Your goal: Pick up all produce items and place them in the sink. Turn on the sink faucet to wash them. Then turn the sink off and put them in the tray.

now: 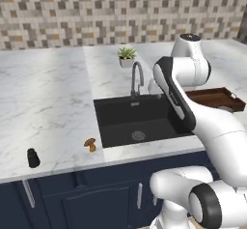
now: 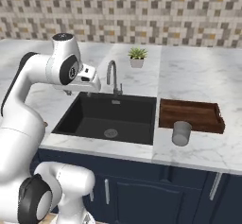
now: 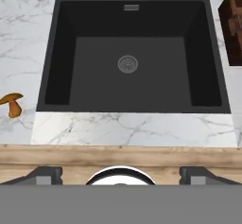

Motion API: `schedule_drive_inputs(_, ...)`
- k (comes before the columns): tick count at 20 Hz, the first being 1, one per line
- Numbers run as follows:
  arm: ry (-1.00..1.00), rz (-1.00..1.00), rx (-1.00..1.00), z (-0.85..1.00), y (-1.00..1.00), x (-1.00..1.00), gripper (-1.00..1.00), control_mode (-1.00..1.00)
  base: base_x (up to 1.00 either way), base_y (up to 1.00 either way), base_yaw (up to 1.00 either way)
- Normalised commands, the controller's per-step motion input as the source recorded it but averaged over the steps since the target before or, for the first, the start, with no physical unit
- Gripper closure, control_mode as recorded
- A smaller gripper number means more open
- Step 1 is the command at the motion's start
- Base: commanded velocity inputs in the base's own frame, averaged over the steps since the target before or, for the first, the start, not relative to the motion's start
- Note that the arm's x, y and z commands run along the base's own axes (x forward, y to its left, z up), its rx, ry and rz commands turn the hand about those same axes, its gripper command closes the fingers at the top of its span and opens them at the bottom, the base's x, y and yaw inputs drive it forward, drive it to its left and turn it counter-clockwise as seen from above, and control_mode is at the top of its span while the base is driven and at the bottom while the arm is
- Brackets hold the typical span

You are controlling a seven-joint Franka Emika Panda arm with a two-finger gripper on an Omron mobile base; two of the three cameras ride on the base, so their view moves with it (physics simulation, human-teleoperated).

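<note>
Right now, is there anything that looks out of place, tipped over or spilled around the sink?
Nothing is spilled or damaged. The mushroom lies tipped on the counter by the left rim of the sink, whose basin holds nothing. The grey cup stands upright right against the tray.

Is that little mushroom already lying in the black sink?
No, the mushroom lies on the marble counter just left of the sink, whose basin holds nothing but its drain.
</note>
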Motion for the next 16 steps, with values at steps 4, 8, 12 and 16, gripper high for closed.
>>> schedule_drive_inputs(4,0.00,0.00,0.00,0.00,0.00,0.00,-1.00,1.00,0.38,-0.61,0.00)
schedule_drive_inputs(8,0.00,0.00,0.00,0.00,0.00,0.00,-1.00,1.00,0.47,-0.53,0.00)
schedule_drive_inputs(12,0.00,0.00,0.00,0.00,0.00,0.00,-1.00,1.00,0.49,-0.47,0.00)
schedule_drive_inputs(16,0.00,0.00,0.00,0.00,0.00,0.00,-1.00,1.00,0.48,-0.36,0.00)
